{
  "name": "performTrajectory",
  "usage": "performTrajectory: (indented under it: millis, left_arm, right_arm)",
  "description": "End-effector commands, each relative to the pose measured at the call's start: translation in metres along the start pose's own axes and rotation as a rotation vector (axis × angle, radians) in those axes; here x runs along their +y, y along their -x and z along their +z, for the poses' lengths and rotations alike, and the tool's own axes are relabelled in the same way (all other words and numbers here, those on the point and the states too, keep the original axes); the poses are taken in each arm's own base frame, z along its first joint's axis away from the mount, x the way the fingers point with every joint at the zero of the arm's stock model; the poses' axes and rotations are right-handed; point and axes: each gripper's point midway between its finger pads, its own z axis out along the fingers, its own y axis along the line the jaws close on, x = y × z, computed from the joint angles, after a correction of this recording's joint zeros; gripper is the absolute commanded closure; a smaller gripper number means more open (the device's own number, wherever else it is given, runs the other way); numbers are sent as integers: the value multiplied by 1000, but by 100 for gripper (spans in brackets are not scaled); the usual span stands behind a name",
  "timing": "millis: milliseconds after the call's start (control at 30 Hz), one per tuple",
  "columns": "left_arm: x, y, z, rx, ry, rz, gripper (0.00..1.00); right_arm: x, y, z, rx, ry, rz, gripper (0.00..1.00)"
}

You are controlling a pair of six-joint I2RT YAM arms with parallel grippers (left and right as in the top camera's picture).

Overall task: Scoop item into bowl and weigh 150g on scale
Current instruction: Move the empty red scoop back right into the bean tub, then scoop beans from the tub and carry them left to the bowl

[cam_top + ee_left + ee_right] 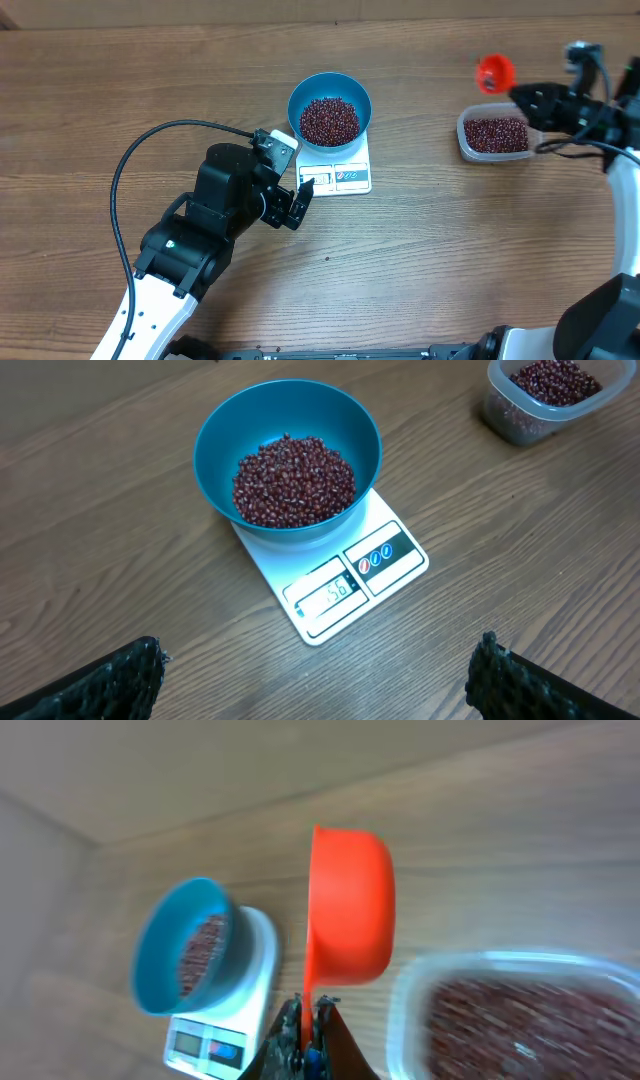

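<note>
- Overhead view is showing the bowl sitting on the scale, covering its far half and leaving the display edge bare.
- The beans are lying heaped in the bottom of the bowl, so the scooping is looking largely done, as I judge it.
- The display on the scale is showing digits in the left wrist view, but they are too small to read surely, so I cannot tell whether the target weight is being met.
- What is probably left is checking that reading, then adding or taking out a few beans.
- The left gripper is hovering high above the scale's display edge, with its fingers spread wide and holding nothing.
- The right gripper is hanging well apart from the scale on the robot's right, with its fingers pinching the handle of the orange scoop. The scoop's inside is not showing clearly.
- A clear tub with more beans is sitting on the table near the scoop, also well apart from the scale.
- The way from the tub to the scale is looking open, and the left gripper is well above the display edge.
</note>
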Motion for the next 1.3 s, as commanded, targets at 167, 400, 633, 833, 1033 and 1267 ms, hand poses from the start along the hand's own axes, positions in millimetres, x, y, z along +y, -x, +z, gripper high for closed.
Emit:
performTrajectory:
  millis: [167,400,633,833,1033,1267]
  left_arm:
    - [0,8,-2,-16,-4,-10,0]
    - [0,8,-2,-16,-4,-10,0]
    - [0,8,-2,-16,-4,-10,0]
    - [0,8,-2,-16,-4,-10,1]
    - [0,8,-2,-16,-4,-10,1]
    - [0,8,-2,-16,-4,-10,0]
  right_arm:
    - [-48,-17,-25,72,-208,-156,96]
    - [-56,-35,-18,203,-327,-291,96]
    - [-58,-46,-6,359,-544,-451,96]
    - [-62,-40,-10,414,-778,-533,96]
    - [-52,-36,1,343,-724,-459,97]
    - [12,-32,34,243,-392,-490,96]
